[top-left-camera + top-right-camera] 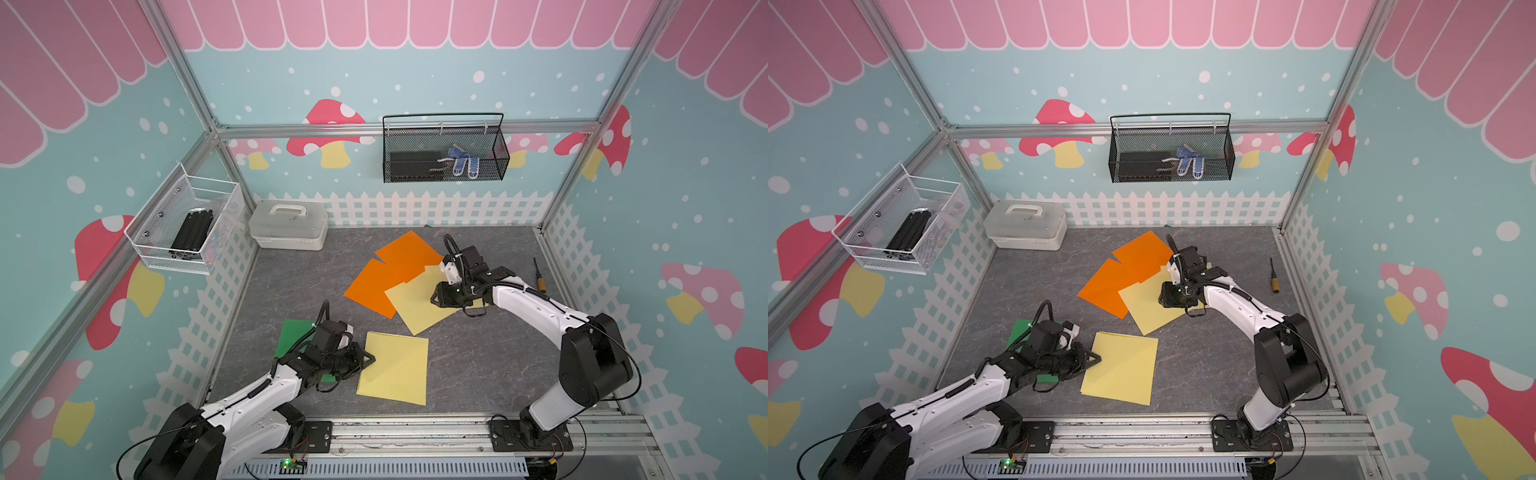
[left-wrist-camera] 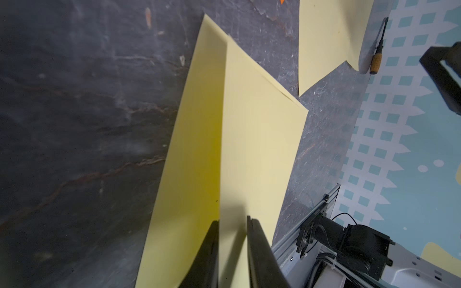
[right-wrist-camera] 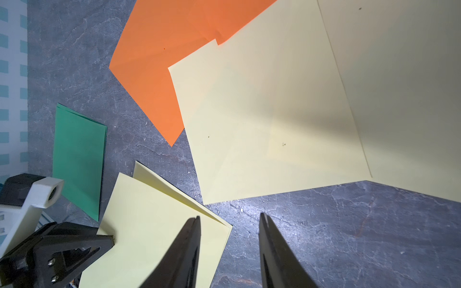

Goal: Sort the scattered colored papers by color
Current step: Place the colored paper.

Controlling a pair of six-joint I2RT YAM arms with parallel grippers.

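Left gripper (image 2: 233,220): jaws slightly parted at the edge of the near yellow sheets (image 1: 395,370) (two, corners offset), beside the green sheet (image 1: 293,336). Right gripper (image 3: 229,217): spread, empty, above the far yellow sheet (image 1: 419,309), which overlaps the orange sheets (image 1: 399,266).

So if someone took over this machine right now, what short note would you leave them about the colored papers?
Left gripper: jaws slightly apart at the near yellow stack edge, gripping nothing.
Right gripper: open, empty, over the far yellow sheets.
Green papers: own pile, apart from the others.
Orange sheets: together, but overlapping the far yellow sheets.
Done: green separated, a yellow stack begun.
Left: likely move the far yellow sheets to the near stack, freeing orange.
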